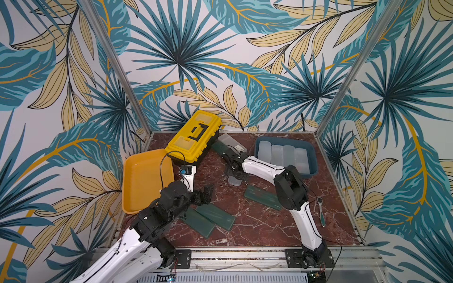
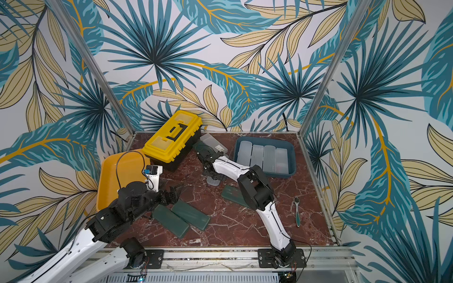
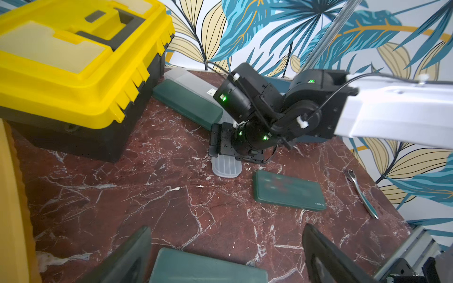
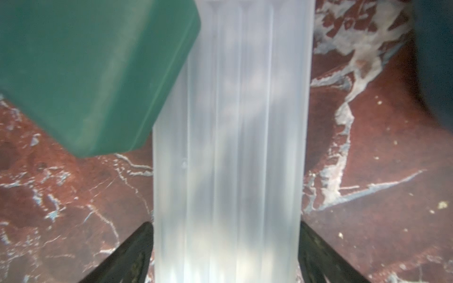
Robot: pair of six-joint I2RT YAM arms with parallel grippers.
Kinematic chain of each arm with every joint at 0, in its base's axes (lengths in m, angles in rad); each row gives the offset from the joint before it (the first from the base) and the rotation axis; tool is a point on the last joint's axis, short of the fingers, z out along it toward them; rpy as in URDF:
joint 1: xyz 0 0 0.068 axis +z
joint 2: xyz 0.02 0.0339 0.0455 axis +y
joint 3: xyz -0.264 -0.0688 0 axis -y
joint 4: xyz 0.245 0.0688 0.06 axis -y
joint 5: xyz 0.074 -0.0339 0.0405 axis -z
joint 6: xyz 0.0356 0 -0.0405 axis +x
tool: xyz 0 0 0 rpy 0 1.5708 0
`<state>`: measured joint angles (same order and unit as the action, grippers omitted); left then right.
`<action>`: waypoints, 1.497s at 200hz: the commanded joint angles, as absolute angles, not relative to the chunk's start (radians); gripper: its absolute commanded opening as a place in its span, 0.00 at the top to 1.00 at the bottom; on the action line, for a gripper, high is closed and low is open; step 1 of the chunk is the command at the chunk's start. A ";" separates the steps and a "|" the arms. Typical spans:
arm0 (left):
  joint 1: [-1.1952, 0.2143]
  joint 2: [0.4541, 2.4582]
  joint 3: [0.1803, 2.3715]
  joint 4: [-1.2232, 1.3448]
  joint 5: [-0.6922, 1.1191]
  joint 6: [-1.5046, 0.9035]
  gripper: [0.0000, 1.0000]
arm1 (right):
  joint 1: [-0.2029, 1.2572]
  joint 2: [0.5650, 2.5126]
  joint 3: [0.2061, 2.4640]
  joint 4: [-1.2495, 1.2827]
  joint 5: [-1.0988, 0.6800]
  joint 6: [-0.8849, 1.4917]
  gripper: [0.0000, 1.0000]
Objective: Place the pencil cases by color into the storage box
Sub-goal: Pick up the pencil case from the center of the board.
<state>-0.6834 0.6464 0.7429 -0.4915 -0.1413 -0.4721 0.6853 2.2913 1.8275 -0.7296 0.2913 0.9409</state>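
Observation:
My right gripper (image 4: 225, 225) is shut on a frosted white pencil case (image 4: 228, 147) lying on the table mid-way back, one finger against each long side; its end shows in a top view (image 1: 234, 181). A dark green case (image 4: 93, 73) overlaps its far corner. The blue storage box (image 1: 311, 147) at the back right holds several white cases (image 1: 282, 156). My left gripper (image 1: 206, 193) hangs open over two dark green cases (image 1: 215, 216) at the front left; one of them (image 3: 208, 267) lies just below the fingers. Another green case (image 1: 263, 199) lies by the right arm.
A yellow-and-black toolbox (image 1: 193, 137) stands at the back left, with a white case (image 1: 231, 143) and a green one (image 1: 220, 148) beside it. An empty orange tray (image 1: 144, 181) sits at the left edge. A ratchet tool (image 1: 321, 210) lies at the right.

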 commanded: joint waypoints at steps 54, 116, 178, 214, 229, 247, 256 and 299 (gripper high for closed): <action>-0.678 0.588 0.719 -0.449 -0.135 -0.469 0.04 | 0.680 2.320 1.811 -0.731 0.250 0.945 0.26; -0.678 0.588 0.733 -0.442 -0.120 -0.476 0.04 | 0.683 2.176 1.744 -0.730 0.251 0.918 0.28; -0.678 0.594 0.732 -0.434 -0.117 -0.479 0.04 | 0.693 1.999 1.603 -0.697 0.213 0.906 0.28; -0.679 0.610 0.734 -0.430 -0.117 -0.477 0.04 | 0.699 1.905 1.569 -0.712 0.197 0.875 0.28; -0.678 0.615 0.732 -0.424 -0.117 -0.476 0.04 | 0.700 1.864 1.555 -0.719 0.206 0.862 0.28; -0.679 0.637 0.728 -0.411 -0.112 -0.472 0.03 | 0.699 1.815 1.547 -0.722 0.236 0.827 0.28; -0.678 0.655 0.727 -0.403 -0.103 -0.471 0.03 | 0.691 1.798 1.552 -0.730 0.246 0.811 0.29; -0.678 0.756 0.755 -0.350 -0.064 -0.458 0.03 | 0.585 1.750 1.551 -0.733 0.201 0.756 0.28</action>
<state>-0.6834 0.7113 0.7433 -0.4057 -0.0952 -0.4778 0.6521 1.7805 1.5661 -0.7151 0.2108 0.8127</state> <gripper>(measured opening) 0.965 0.758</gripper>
